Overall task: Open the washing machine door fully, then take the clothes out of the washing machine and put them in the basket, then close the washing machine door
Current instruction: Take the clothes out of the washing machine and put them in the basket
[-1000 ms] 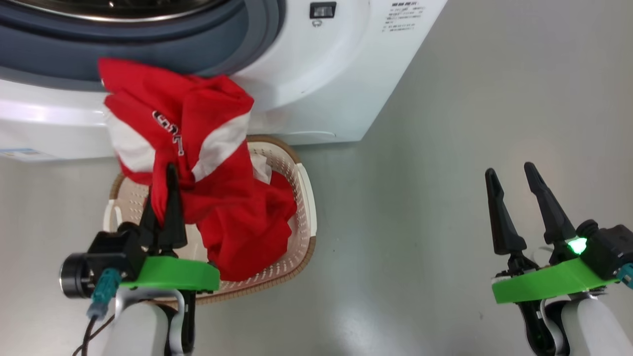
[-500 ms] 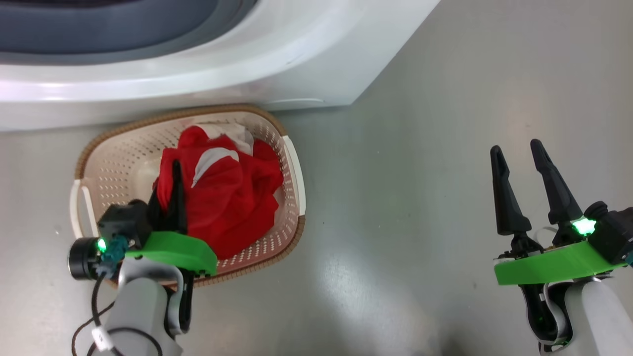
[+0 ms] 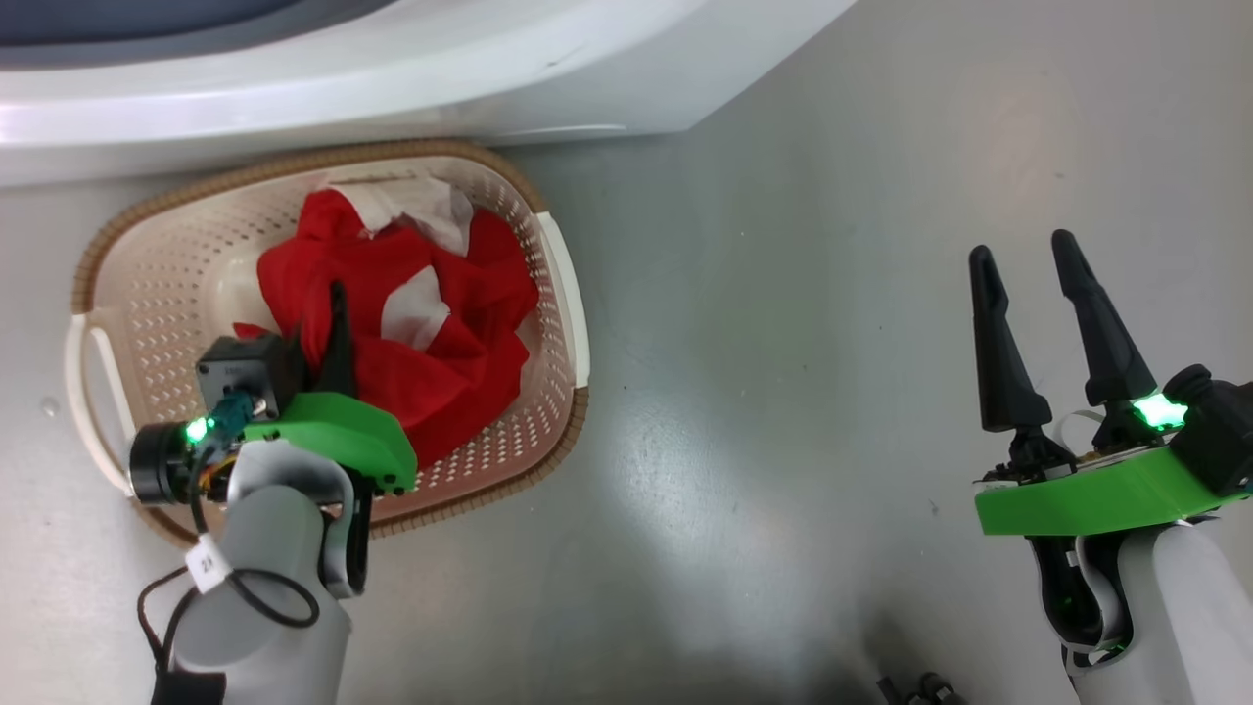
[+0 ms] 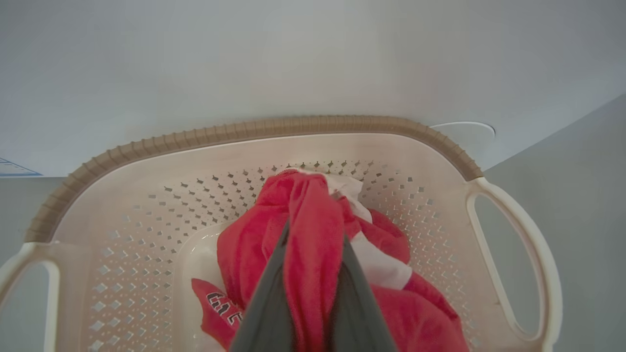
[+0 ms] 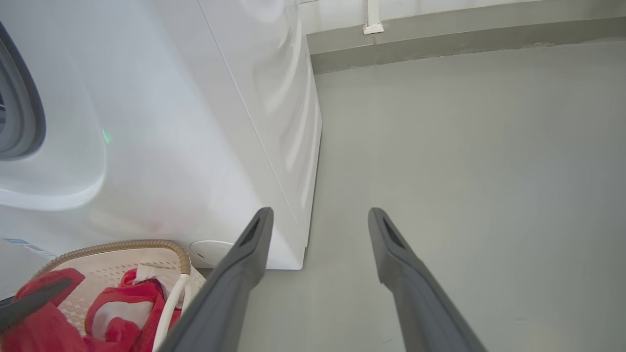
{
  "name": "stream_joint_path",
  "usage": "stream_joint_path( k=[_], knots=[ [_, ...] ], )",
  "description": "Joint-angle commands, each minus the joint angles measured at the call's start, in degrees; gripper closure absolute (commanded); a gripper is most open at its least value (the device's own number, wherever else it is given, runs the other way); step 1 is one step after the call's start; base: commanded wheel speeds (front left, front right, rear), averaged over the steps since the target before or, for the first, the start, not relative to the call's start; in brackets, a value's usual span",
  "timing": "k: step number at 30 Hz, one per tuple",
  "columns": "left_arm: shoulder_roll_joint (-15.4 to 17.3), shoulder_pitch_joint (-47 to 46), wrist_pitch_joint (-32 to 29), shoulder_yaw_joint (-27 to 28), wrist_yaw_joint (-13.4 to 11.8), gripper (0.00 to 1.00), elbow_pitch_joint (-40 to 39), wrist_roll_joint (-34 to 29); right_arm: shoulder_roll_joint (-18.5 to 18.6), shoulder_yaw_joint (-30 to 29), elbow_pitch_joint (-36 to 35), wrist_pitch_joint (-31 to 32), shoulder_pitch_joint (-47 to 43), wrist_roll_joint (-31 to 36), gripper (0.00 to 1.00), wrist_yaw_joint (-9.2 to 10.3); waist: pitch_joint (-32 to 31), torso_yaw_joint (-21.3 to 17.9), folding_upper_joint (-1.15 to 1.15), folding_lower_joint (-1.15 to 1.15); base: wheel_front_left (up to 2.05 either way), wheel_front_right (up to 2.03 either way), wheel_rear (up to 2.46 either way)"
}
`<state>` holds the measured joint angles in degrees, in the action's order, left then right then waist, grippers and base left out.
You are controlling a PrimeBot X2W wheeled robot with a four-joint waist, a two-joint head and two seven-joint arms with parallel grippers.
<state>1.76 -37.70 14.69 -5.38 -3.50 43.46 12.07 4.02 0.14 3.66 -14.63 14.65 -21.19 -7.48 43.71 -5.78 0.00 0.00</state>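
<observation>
Right now your left end effector (image 3: 337,294) is pinching the clothes (image 3: 431,333), its fingers pressed together on a ridge of red fabric low inside the basket (image 3: 147,284). The rest of the bundle is slumped on the basket's bottom, toward its right wall. Treat this load as light, soft and shapeless: it will likely drape and trail rather than hold any form, so a loose end could snag the basket's rim. If you must retake it, pinch a thick bunched fold near the middle of the heap, not a thin edge. Your right end effector (image 3: 1021,247) hangs well to the right of the basket over the floor (image 3: 783,392), fingers spread and holding nothing. Just behind the basket stands the washing machine (image 3: 392,78).
</observation>
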Motion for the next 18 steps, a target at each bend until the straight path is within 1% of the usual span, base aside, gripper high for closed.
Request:
stream_joint_path(
  k=[1,3,4,5,8,10,11,14,15,16,18],
  knots=[
    [1.1,0.5,0.3,1.4,-0.1,1.0,0.3,-0.5,0.6,1.3,-1.3,-0.4,-0.5,-0.6,0.0,-0.01,1.0,-0.4,0.0,0.0,0.0,0.0,0.0],
    [1.1,-0.6,0.3,1.4,0.0,1.0,2.2,-0.6,0.6,1.5,-1.4,-0.4,-0.4,-0.6,0.0,-0.01,1.5,-0.4,0.0,0.0,0.0,0.0,0.0],
    [1.1,-1.1,0.3,1.5,0.0,0.96,2.9,-0.6,0.6,1.6,-1.4,-0.4,-0.4,-0.6,0.0,-0.01,1.7,-0.5,0.0,0.0,0.0,0.0,0.0],
    [1.1,-1.5,0.3,1.6,0.0,0.89,3.5,-0.7,0.6,1.6,-1.4,-0.4,-0.3,-0.6,0.0,-0.01,1.8,-0.5,0.0,0.0,0.0,0.0,0.0],
    [1.1,-2.4,0.3,2.0,0.1,0.73,4.5,-0.8,0.6,1.8,-1.4,-0.4,-0.1,-0.6,0.0,-0.01,2.0,-0.5,0.0,0.0,0.0,0.0,0.0],
    [1.1,-2.7,0.3,2.1,0.1,0.6,4.6,-0.8,0.7,1.7,-1.3,-0.4,-0.1,-0.6,0.0,-0.01,1.8,-0.5,0.0,0.0,0.0,0.0,0.0],
    [1.1,-2.7,0.3,2.1,0.0,0.53,4.6,-0.8,0.7,1.7,-1.2,-0.4,-0.1,-0.6,0.0,-0.01,1.7,-0.4,0.0,0.0,0.0,0.0,0.0],
    [1.1,-2.3,0.3,2.3,0.0,0.11,4.4,-0.6,0.7,1.6,-1.0,-0.4,-0.2,-0.5,0.0,-0.01,1.0,-0.2,0.0,0.0,0.0,0.0,0.0],
    [1.1,-2.1,0.3,2.4,-0.1,0.02,4.3,-0.5,0.7,1.7,-1.0,-0.4,-0.2,-0.5,0.0,-0.01,0.8,-0.2,0.0,0.0,0.0,0.0,0.0],
    [1.1,-1.9,0.3,2.5,-0.1,0.0,4.2,-0.4,0.7,1.7,-1.0,-0.4,-0.2,-0.4,0.0,-0.01,0.4,-0.1,0.0,0.0,0.0,0.0,0.0],
    [1.1,-1.4,0.3,2.6,0.0,0.0,3.9,-0.3,0.8,1.7,-0.9,-0.4,-0.3,-0.4,0.0,-0.01,-0.3,0.1,0.0,0.0,0.0,0.0,0.0]
  ],
)
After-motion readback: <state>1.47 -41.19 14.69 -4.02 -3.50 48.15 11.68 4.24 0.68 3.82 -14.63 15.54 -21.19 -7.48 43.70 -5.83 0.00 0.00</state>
